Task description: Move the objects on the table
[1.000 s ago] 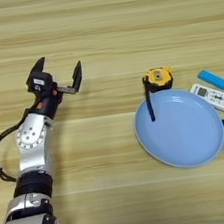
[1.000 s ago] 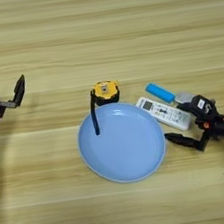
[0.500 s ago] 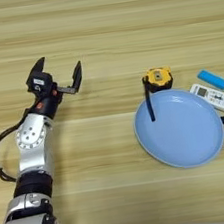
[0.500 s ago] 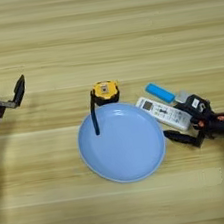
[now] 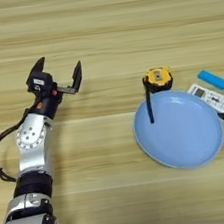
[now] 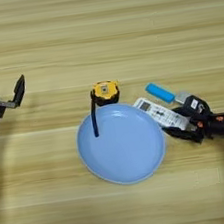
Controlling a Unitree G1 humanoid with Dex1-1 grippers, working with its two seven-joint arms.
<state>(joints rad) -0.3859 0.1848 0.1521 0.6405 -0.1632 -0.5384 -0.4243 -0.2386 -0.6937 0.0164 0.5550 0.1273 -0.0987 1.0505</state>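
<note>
**Ana:** Four things sit on the table (image 5: 100, 14), all toward the right: a tape measure (image 6: 104, 92), a blue-handled tool (image 6: 160, 92), a remote control (image 6: 161, 115) and a light-blue plate (image 6: 121, 143). Which one is being worked on?

**Ben:** The remote, I'd judge. The right gripper (image 6: 186, 121) lies low at the remote's right end, one black finger above that end and one below it, so it straddles the remote. Whether the fingers already pinch it, I cannot tell.

**Ana:** And the left gripper (image 5: 61, 75)?

**Ben:** Well apart from everything, over bare wood at the left, its fingers spread wide and nothing between them.

**Ana:** How would the remote handle?

**Ben:** Slim, stiff and probably light. Its smooth shell could slip or swing if held only by the tip, so a grip across the narrow width nearer the middle looks safer. Its left end touches or overlaps the plate's rim, so dragging it could nudge the plate.

**Ana:** The others?

**Ben:** The tape measure sits just beyond the plate's far rim, its black strap (image 6: 94, 119) trailing onto the plate; it is likely the heaviest, best taken by its body. The blue-handled tool lies just behind the remote, small and rigid.
</note>
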